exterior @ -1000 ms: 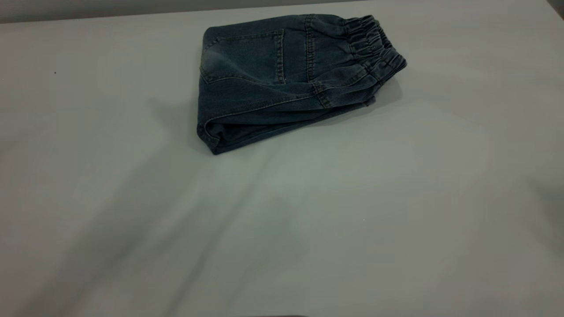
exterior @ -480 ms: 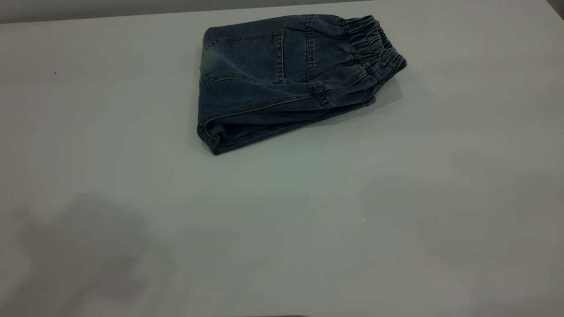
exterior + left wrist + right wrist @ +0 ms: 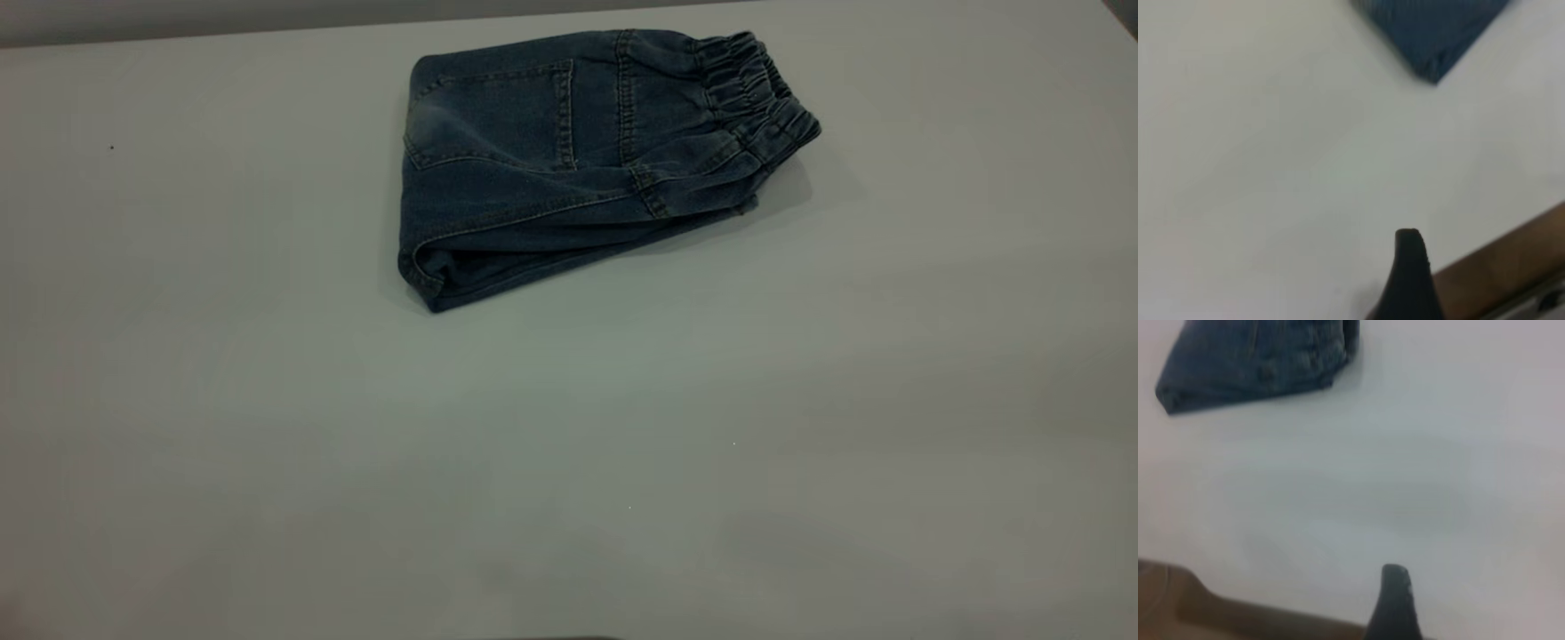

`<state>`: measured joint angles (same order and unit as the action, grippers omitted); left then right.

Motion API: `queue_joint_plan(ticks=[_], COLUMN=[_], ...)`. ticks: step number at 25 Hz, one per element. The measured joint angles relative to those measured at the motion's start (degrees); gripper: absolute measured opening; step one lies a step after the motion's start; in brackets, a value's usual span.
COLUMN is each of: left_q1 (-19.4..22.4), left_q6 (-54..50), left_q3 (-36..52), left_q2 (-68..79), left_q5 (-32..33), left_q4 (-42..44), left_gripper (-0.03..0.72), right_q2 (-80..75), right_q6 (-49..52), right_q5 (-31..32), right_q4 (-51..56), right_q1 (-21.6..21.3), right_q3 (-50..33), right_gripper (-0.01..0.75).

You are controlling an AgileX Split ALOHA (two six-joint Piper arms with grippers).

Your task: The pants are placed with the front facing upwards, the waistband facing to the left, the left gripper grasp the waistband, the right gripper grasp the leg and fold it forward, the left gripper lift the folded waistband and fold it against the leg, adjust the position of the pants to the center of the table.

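Note:
The pants lie folded into a compact blue denim bundle on the far middle of the table, a patch pocket facing up. The ruffled waistband forms the bundle's right end. Neither gripper shows in the exterior view. In the left wrist view only a dark tip of the left gripper shows, over bare table near its edge, far from a corner of the pants. The right gripper shows the same way, well away from the pants. Nothing is held.
A brown surface lies beyond the table's edge beside the left gripper and beside the right gripper. Wide bare tabletop stretches in front of the pants and to both sides.
The pants have not moved. The dark shadows that lay across the near part of the table have slid off and faded.

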<state>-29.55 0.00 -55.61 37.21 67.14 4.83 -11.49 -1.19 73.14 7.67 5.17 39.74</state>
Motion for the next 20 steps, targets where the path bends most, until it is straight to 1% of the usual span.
queue_joint_plan(ticks=[2, 6, 9, 14, 20], left_q1=[0.0, 0.0, 0.0, 0.0, 0.0], left_q6=[0.0, 0.0, 0.0, 0.0, 0.0], left_q3=[3.68, 10.14, 14.33, 19.59, 23.41], left_q2=[-2.74, -7.34, -10.25, -14.18, -18.33], left_q5=[0.0, 0.0, 0.0, 0.0, 0.0], left_q4=[0.0, 0.0, 0.04, 0.06, 0.11], left_gripper=[0.516, 0.516, 0.516, 0.516, 0.516], right_q2=[2.47, 6.49, 8.12, 8.33, 8.33], right_q6=[-1.49, -3.89, -4.3, -4.34, -4.34], right_q5=[-1.26, -6.43, -7.08, -7.65, -7.78], right_q4=[0.0, 0.0, 0.0, 0.0, 0.0], right_q1=[0.0, 0.0, 0.0, 0.0, 0.0], right_q3=[-3.32, -9.06, -12.02, -12.5, -12.5], right_gripper=[0.506, 0.506, 0.506, 0.506, 0.506])
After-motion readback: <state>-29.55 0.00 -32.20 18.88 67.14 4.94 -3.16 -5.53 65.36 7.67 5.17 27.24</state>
